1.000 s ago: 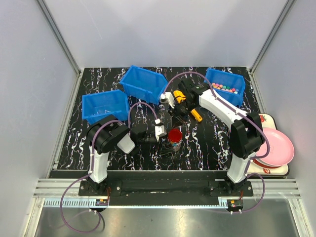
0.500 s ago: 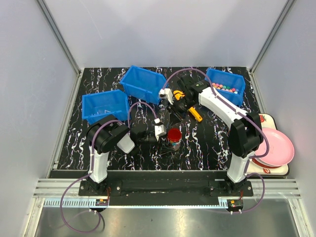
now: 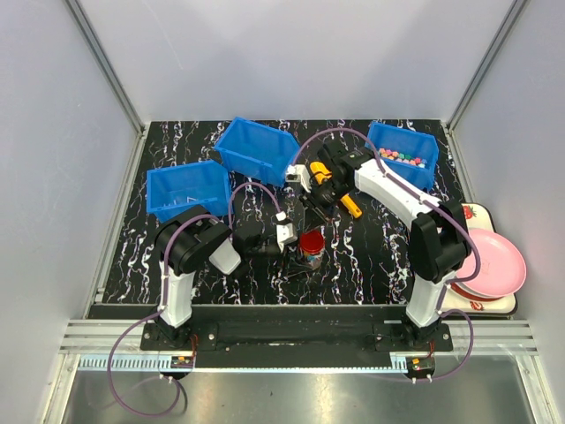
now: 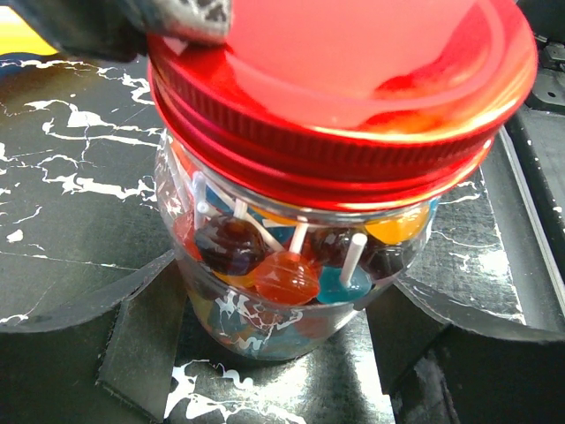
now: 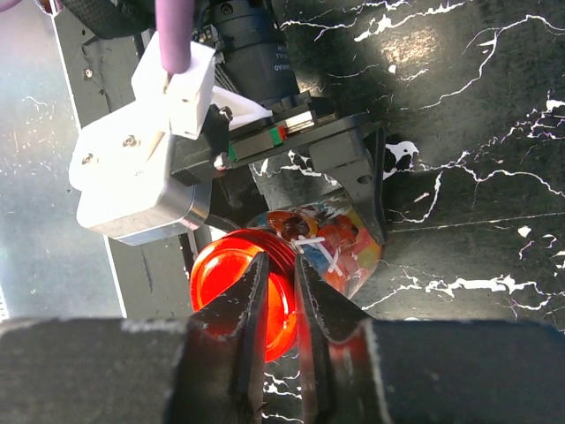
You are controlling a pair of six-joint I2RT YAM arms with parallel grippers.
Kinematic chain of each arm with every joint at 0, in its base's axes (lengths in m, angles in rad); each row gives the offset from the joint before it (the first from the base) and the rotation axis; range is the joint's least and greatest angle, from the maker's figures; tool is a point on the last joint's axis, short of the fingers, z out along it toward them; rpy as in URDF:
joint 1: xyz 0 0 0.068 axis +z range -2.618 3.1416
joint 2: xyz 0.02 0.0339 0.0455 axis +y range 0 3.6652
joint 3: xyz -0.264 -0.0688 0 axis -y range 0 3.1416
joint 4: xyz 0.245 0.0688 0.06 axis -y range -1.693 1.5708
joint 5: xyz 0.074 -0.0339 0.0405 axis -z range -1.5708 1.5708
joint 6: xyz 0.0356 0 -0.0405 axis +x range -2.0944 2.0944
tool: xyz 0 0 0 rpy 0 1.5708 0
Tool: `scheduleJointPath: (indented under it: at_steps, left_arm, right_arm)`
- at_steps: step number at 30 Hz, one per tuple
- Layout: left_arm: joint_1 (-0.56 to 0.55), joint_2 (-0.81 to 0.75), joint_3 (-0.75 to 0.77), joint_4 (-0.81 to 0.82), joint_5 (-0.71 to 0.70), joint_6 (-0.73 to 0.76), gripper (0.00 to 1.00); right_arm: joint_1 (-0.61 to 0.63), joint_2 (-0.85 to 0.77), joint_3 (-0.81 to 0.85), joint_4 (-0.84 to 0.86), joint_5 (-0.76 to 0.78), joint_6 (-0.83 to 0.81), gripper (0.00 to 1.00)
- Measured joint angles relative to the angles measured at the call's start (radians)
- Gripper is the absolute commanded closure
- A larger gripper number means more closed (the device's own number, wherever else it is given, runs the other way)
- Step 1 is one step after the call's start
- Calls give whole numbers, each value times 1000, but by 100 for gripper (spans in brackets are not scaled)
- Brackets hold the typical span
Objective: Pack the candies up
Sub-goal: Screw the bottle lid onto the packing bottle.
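The left pincer (image 4: 282, 353) clamps the clear jar (image 4: 291, 274) upright on the bench (image 3: 371, 256), steadying it for capping, with candies (image 4: 287, 274) packed inside under the red lid (image 4: 344, 79), while the right pincer (image 5: 281, 300) hovers above, nearly closed, holding nothing.

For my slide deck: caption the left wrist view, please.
Left tool straddling a clear jar of lollipops, its red lid on.
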Motion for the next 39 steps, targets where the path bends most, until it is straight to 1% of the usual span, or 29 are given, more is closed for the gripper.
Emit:
scheduleJointPath:
  at_steps: [13,25,34,39]
  left_arm:
    - [-3,0,0,0,1,0,93]
    - [-3,0,1,0,2,3,94]
    - [-1,0,8,-8,-13,3,96]
    - [1,0,8,-8,-14,3,96]
  right_arm:
    - [-37,-64,-66,11,22,-27,81]
    - [-61,-146,-149,-3,49,-47,82]
    - [-60,-198,-207,-87,82,-53,81]
    - [-60,-207,-186,-109,101,-53,81]
